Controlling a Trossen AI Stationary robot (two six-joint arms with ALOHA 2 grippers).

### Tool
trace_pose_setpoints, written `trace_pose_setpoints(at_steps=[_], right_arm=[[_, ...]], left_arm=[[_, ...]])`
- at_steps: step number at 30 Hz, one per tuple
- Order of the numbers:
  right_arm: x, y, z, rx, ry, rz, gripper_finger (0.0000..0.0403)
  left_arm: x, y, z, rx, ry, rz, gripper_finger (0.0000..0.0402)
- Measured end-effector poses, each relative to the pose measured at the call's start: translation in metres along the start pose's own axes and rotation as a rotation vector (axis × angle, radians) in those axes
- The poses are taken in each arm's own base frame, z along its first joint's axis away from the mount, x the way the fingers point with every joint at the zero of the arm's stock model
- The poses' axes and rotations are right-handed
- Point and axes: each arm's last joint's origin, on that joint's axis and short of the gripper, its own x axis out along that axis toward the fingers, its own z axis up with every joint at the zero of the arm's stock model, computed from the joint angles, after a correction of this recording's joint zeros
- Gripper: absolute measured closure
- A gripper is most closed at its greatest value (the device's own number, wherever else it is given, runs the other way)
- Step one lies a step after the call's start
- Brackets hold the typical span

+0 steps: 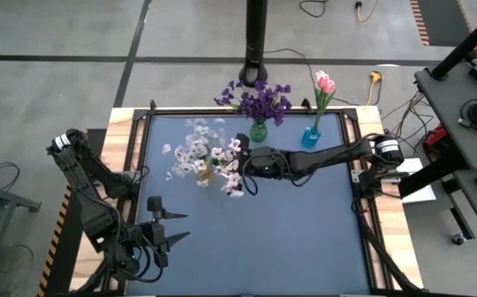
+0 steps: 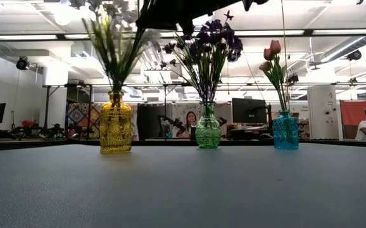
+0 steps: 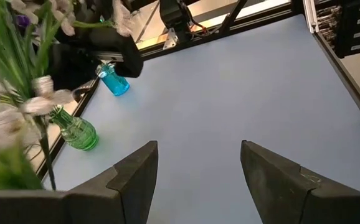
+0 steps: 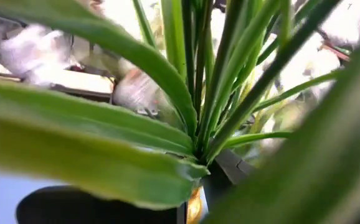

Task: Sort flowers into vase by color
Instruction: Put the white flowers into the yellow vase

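Three glass vases stand on the dark table mat. The yellow vase [image 2: 116, 123] holds the white flowers [image 1: 201, 157]. Purple flowers [image 1: 259, 101] fill the green vase [image 1: 258, 131], and pink tulips [image 1: 325, 82] stand in the blue vase [image 1: 310, 137]. My right gripper [image 1: 240, 165] reaches in from the table's right, shut, above the yellow vase. Its fingers stand among the white flowers' green stems [image 4: 214, 118]. My left gripper [image 1: 181, 228] waits open over the near left of the mat. My right gripper has its shut fingers [image 4: 230, 171] in among the white flowers' stems and leaves, well above the yellow vase's neck [image 4: 194, 205]. The leaves fill the wrist view, so I cannot tell whether a finger touches a stem.
The vases stand in a row along the far part of the mat [image 1: 304, 231]. A raised frame [image 1: 362, 190] runs around the mat. A dark camera post [image 1: 257, 41] rises behind the green vase. The near half of the mat lies bare.
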Motion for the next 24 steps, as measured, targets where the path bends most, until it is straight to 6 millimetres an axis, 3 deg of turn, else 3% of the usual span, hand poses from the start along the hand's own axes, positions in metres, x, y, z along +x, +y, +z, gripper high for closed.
trace_pose_setpoints(at_steps=[11,17,21,24], right_arm=[[0.002,0.001,-0.002,0.004,0.001,-0.001,0.0383],[0.002,-0.001,0.004,0.028,0.035,0.005,0.0383],[0.001,-0.001,0.006,0.025,0.046,0.007,0.0383],[0.001,-0.001,0.007,0.010,0.054,0.010,0.0383]], left_arm=[[0.000,0.000,0.000,0.002,0.000,0.004,0.0190],[0.004,0.002,-0.004,-0.051,-0.067,0.126,0.0189],[0.015,0.002,-0.020,-0.243,-0.043,0.140,0.0189],[0.030,0.000,-0.050,-0.432,0.076,0.102,0.0189]])
